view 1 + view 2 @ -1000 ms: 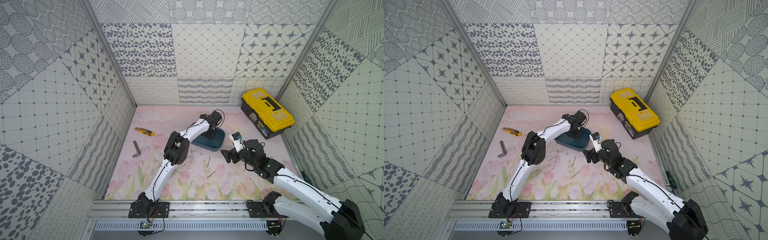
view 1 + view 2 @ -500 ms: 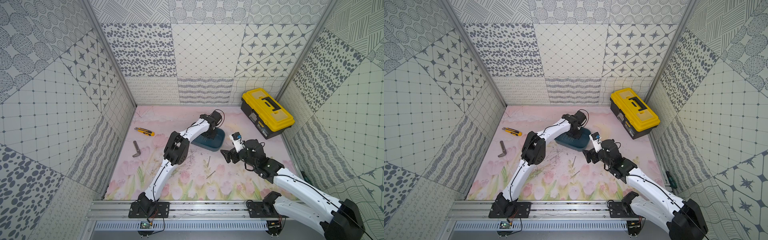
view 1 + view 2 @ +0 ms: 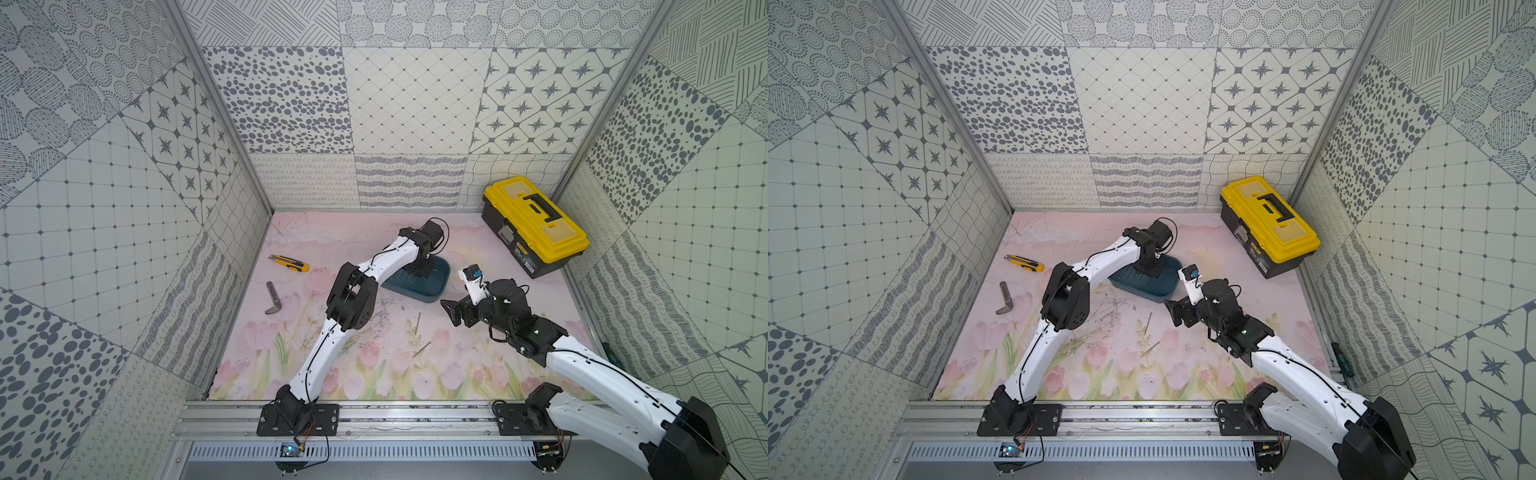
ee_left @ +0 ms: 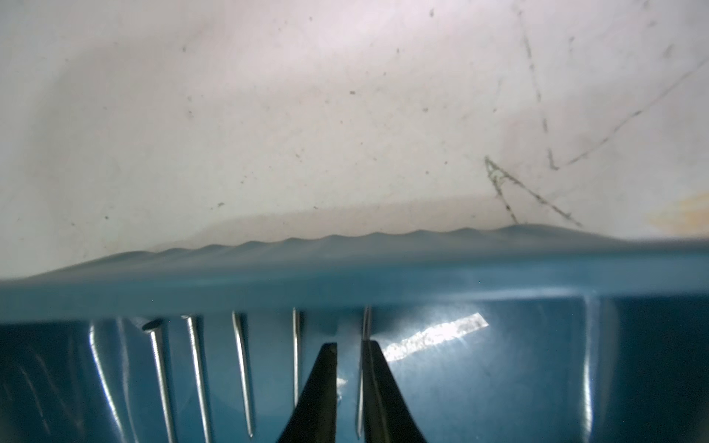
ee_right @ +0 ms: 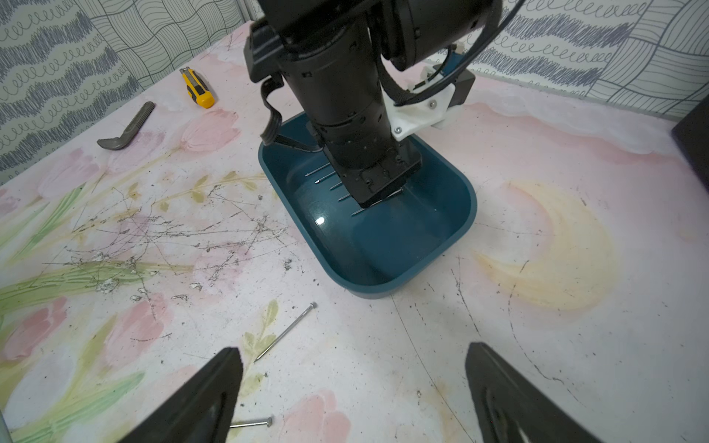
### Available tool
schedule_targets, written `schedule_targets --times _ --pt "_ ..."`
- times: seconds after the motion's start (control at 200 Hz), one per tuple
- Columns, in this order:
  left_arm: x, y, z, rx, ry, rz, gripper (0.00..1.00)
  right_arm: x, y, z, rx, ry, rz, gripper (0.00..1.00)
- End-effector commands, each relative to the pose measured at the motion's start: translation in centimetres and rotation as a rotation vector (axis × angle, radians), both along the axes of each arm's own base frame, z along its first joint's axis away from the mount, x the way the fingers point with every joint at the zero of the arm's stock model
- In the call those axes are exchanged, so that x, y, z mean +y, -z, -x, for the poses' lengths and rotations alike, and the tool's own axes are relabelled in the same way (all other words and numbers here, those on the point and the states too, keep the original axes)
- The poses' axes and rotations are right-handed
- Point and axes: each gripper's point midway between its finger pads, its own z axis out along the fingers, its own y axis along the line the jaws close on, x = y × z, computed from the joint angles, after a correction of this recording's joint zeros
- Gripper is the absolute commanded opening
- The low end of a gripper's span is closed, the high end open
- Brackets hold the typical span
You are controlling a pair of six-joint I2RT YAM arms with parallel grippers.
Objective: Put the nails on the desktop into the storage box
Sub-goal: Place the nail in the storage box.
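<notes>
The dark teal storage box stands mid-desktop. My left gripper reaches down into it, its jaws a narrow gap apart. One nail lies along the inside of one finger, not clamped. Several more nails lie in parallel on the box floor beside it. Two nails lie loose on the tulip-printed desktop, seen in both top views. Over them my right gripper hangs wide open and holds nothing.
A yellow-lidded black toolbox stands at the back right corner. A yellow utility knife and a bent grey metal bar lie at the left. A green-handled screwdriver rests by the right wall. Patterned walls enclose three sides.
</notes>
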Motion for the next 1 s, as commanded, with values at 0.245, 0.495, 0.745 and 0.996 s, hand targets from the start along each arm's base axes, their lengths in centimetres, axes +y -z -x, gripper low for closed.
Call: schedule_targets --times 0.245,0.495,0.745,0.996 --pt "-0.3 -5.2 0.5 -0.101 -0.014 0.049 0.19 -0.5 -1.9 0.4 -0.063 0.006 -0.046 0.96" --pt "1.1 -7.4 3.3 -0.110 -0.064 0.063 0.19 -0.6 -2.7 0.8 -0.070 0.002 -0.061 0.96" --pt "2.6 -9.1 7.9 -0.070 -0.132 0.124 0.22 -0.8 -3.0 1.3 -0.062 -0.004 -0.060 0.96" --pt "3.1 -7.2 13.6 0.016 -0.174 0.161 0.23 0.0 -1.8 2.2 -0.017 -0.046 -0.057 0.95"
